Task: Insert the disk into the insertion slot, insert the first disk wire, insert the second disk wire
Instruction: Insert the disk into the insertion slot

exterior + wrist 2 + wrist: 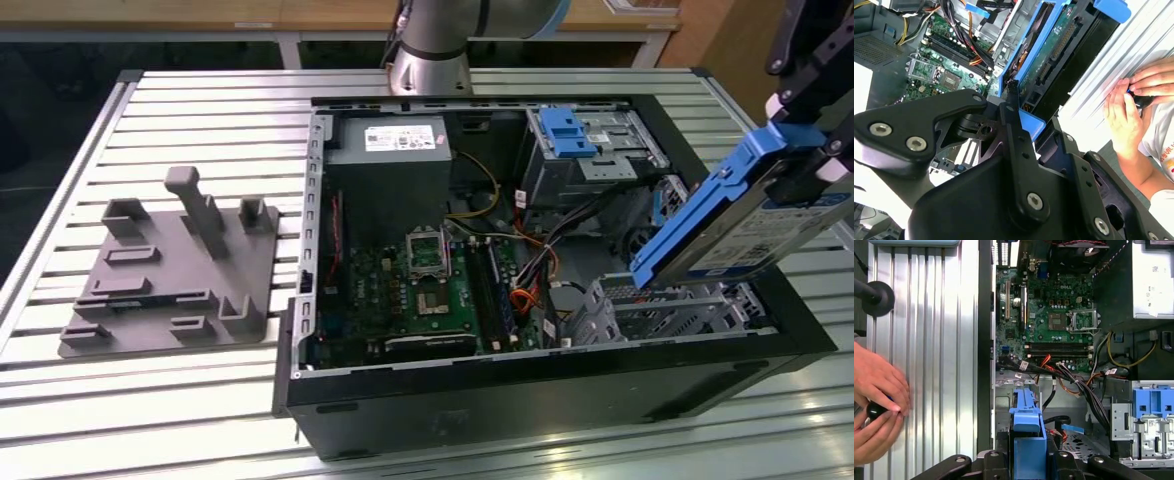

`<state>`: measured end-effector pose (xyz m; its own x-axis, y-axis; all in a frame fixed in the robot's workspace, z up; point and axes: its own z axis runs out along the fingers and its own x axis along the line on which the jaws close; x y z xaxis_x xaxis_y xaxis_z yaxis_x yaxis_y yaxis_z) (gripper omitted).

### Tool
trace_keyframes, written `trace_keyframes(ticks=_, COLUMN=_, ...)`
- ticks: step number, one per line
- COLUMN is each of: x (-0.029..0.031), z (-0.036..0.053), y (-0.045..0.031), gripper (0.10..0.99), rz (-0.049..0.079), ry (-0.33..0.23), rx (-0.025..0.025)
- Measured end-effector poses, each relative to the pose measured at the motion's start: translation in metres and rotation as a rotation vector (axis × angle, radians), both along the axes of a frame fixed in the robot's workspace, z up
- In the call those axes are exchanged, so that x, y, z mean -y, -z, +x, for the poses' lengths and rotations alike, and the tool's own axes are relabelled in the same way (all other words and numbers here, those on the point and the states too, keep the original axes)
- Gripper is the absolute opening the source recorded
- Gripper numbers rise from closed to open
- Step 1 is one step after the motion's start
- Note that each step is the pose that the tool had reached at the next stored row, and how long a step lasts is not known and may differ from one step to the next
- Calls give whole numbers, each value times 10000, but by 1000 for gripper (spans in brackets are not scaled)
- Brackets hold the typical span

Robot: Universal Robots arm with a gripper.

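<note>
the open computer case sits on a slatted metal table. at about 3 o'clock in the exterior view, the gripper has its black fingers pressed against the disk and pinches it by the upper end. the disk hangs in the air, steeply tilted, with its high end toward 1 o'clock and its low end toward 7 o'clock. that low end is right at the upper edge of the insertion slot, the low silvery perforated cage at 4 o'clock inside the case; whether they touch i cannot tell. the disk is not inside the slot.

in the first wrist view the blue carrier of the disk runs out from between the fingers of the gripper. in the second wrist view the disk's circuit-board face shows inside its blue frame.

the taller grey cage with a blue clip stands at 1 o'clock in the case, the power supply at 11 o'clock, and the green motherboard in the middle. a grey moulded fixture lies on the table at 9 o'clock, close beside the case. a person's hands rest on the table well away from the case wall, holding a small black object.
</note>
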<state>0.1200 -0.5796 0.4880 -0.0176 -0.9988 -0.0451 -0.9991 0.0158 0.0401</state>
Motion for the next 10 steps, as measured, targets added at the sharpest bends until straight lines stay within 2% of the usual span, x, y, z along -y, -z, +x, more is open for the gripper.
trace_keyframes(ticks=10, x=-70, z=-6, y=19, gripper=365, rz=-3, ry=-10, rx=0)
